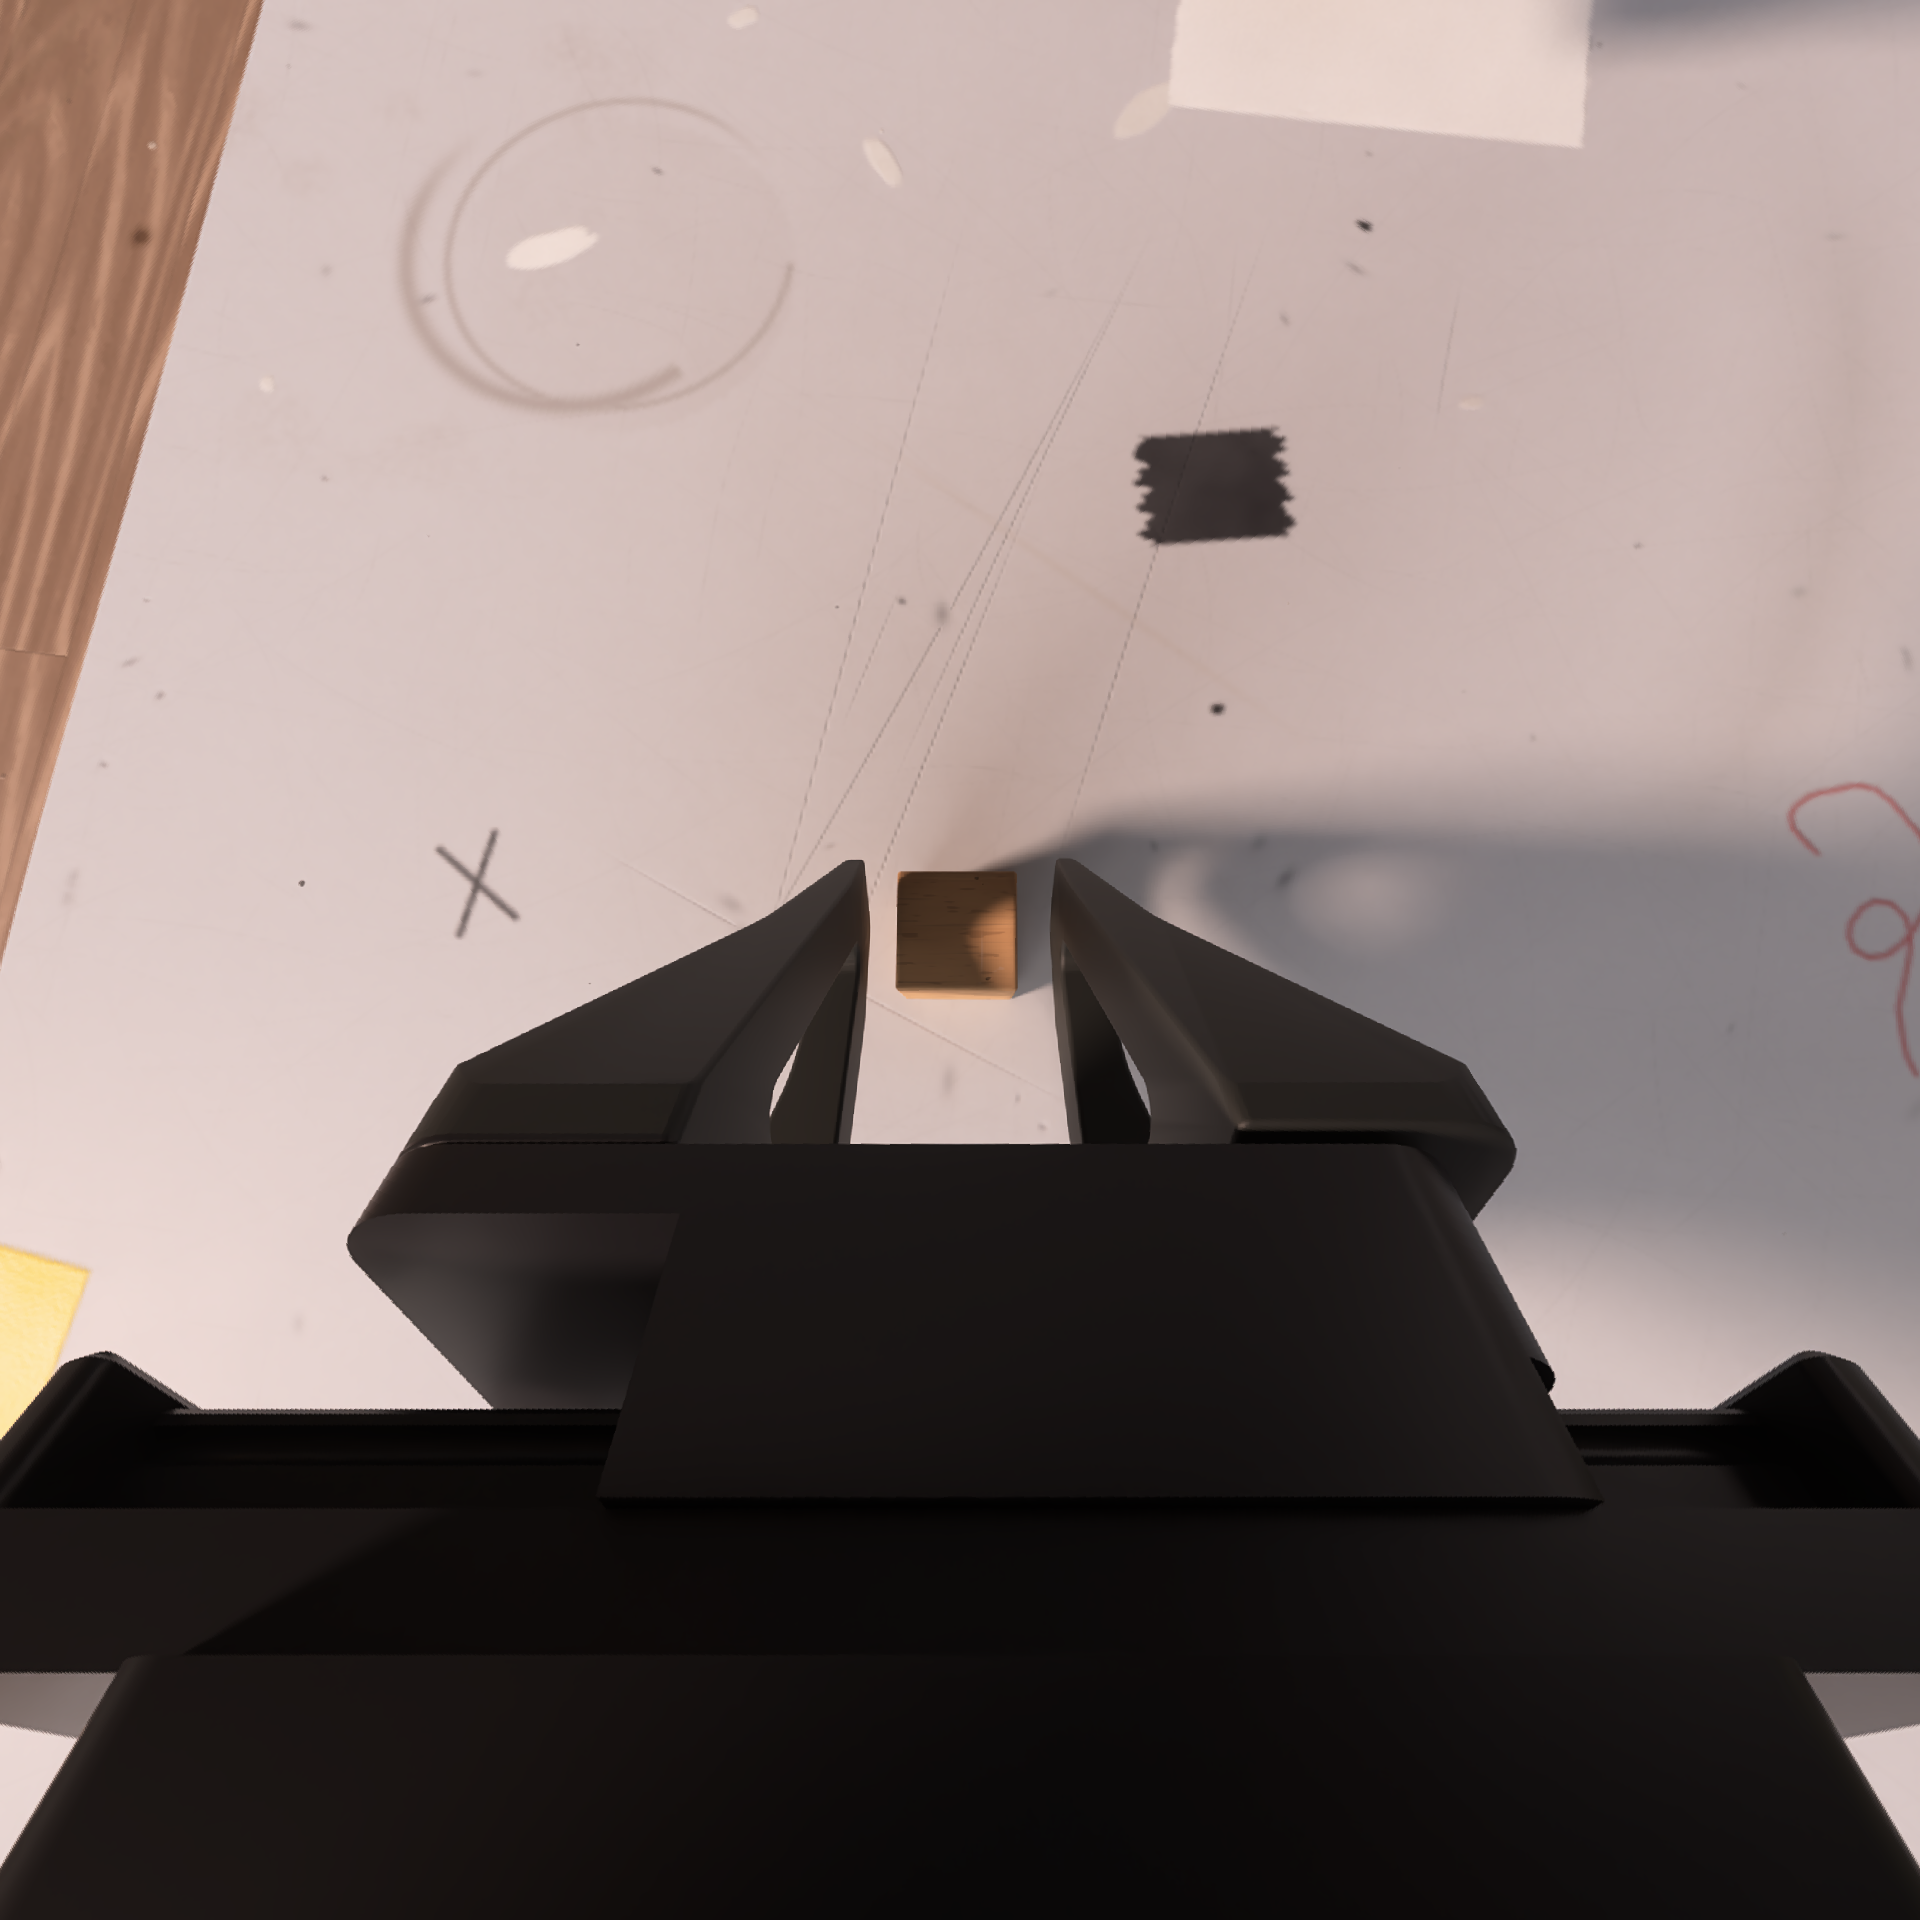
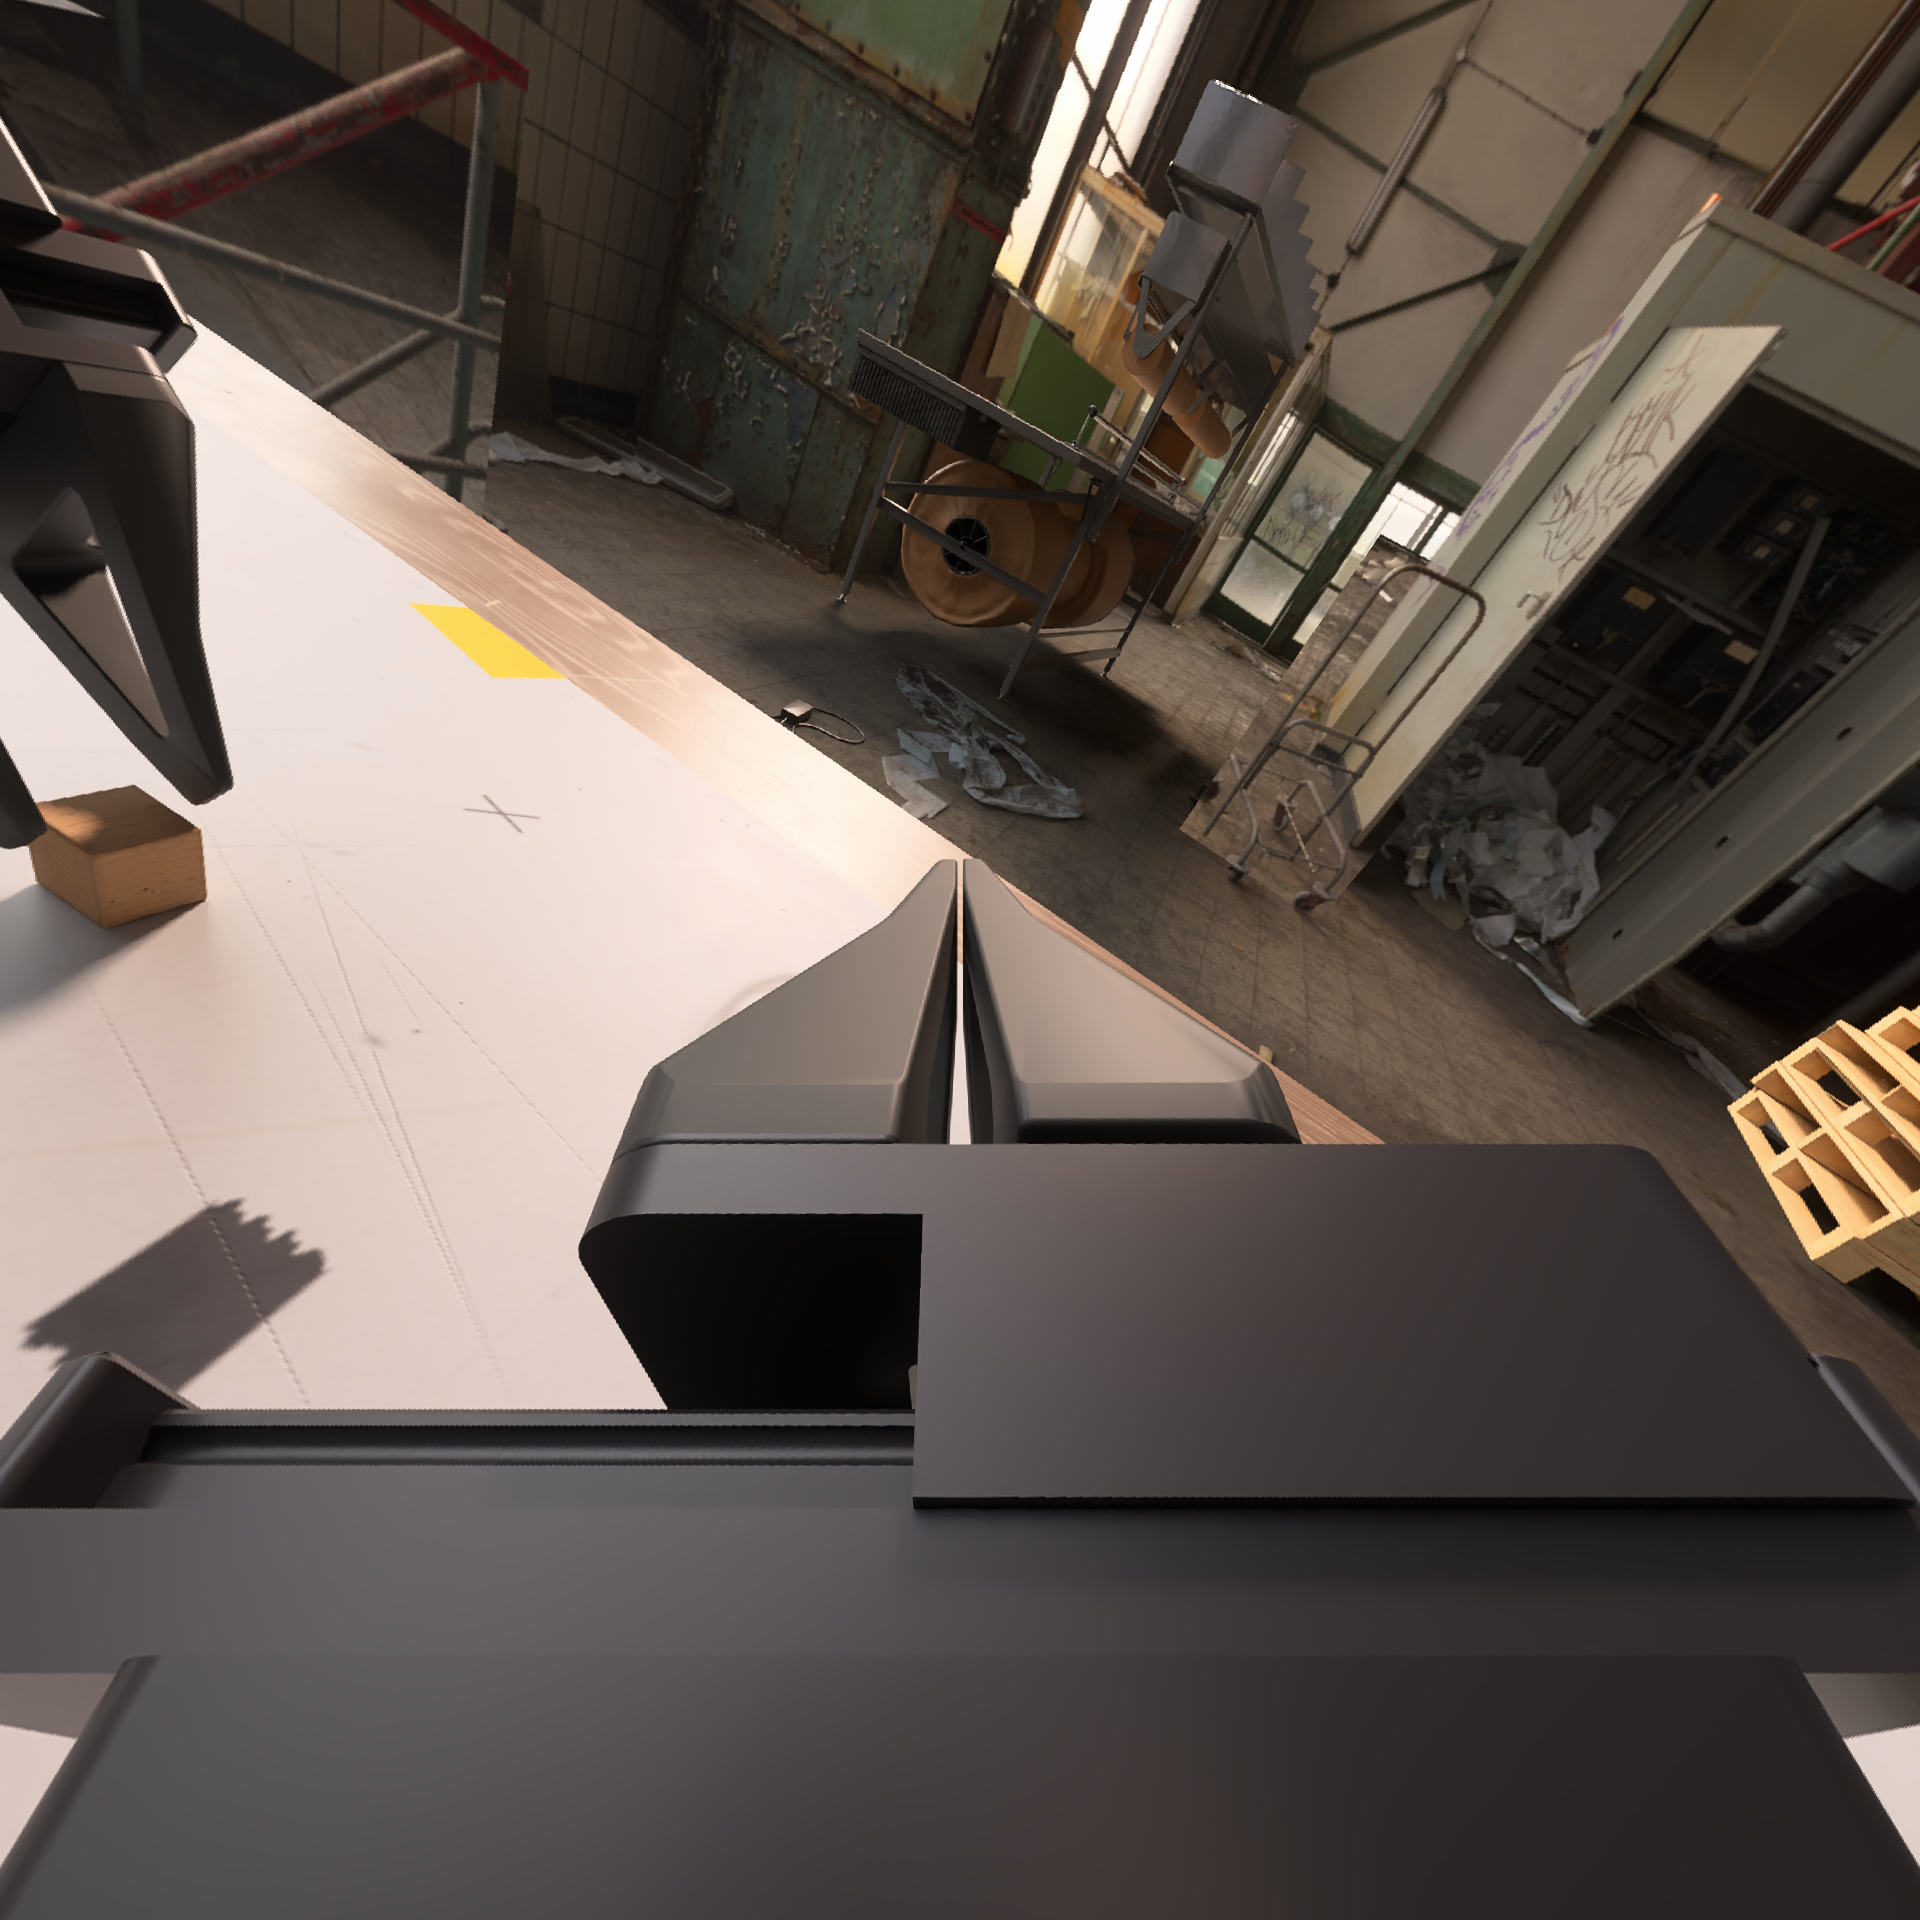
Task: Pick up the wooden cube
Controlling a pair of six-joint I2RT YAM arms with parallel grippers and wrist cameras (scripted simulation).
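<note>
White scuffed table (image 1: 623,644), wood-edged; wooden cube (image 1: 956,935) resting on it.

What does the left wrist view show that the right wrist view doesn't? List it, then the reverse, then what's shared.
Only the left wrist view: the ring stain, the red scribble, and a gap on each side of the wooden cube.
Only the right wrist view: the shut right gripper, the hall, a pallet.
Both: cube, open left gripper, X mark, black patch.

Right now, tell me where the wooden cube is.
The wooden cube sits on the white table between the open left gripper's fingers, untouched; a pencilled cross lies to its left.
</note>
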